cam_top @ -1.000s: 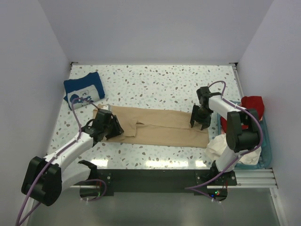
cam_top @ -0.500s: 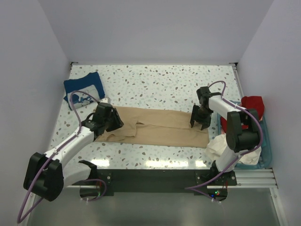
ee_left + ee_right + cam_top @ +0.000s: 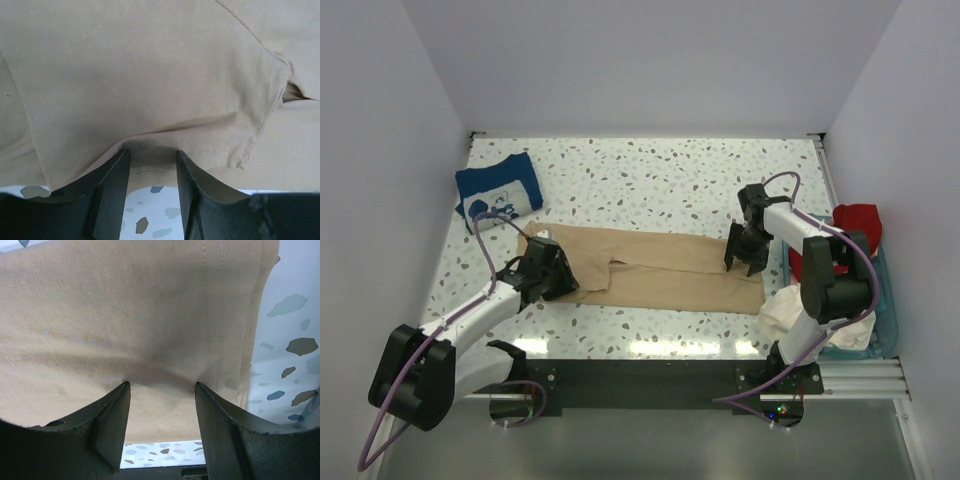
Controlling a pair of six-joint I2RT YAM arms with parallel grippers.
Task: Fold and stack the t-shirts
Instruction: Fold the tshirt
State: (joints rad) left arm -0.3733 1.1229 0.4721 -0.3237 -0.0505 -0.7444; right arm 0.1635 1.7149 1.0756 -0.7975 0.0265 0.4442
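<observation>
Table (image 3: 650, 170): 1, speckled, under both grippers.

Tan trousers (image 3: 660, 265): 1, laid flat in a long band that runs from the left fingers to the right fingers.

Basket (image 3: 890, 330): 1, teal, to the right of the right fingers and apart from them.

Navy shirt (image 3: 500, 190): 1, folded, beyond and left of the left fingers, not touching them.

White shirt (image 3: 785, 312): 1, slumped over the basket rim, nearer the arm bases than the right fingers.

Red shirt (image 3: 855, 222): 1, in the basket's far end, right of the right fingers.

Right gripper (image 3: 161, 385): 2 fingers (image 3: 110, 420) about half spread, tips down on the tan trousers' right end by its stitched hem. The cloth between them lies flat, not pinched.

Left gripper (image 3: 151, 152): 2 fingers (image 3: 112, 180) set narrower, with a gap, tips against a folded edge at the tan trousers' left end. No grip visible.
</observation>
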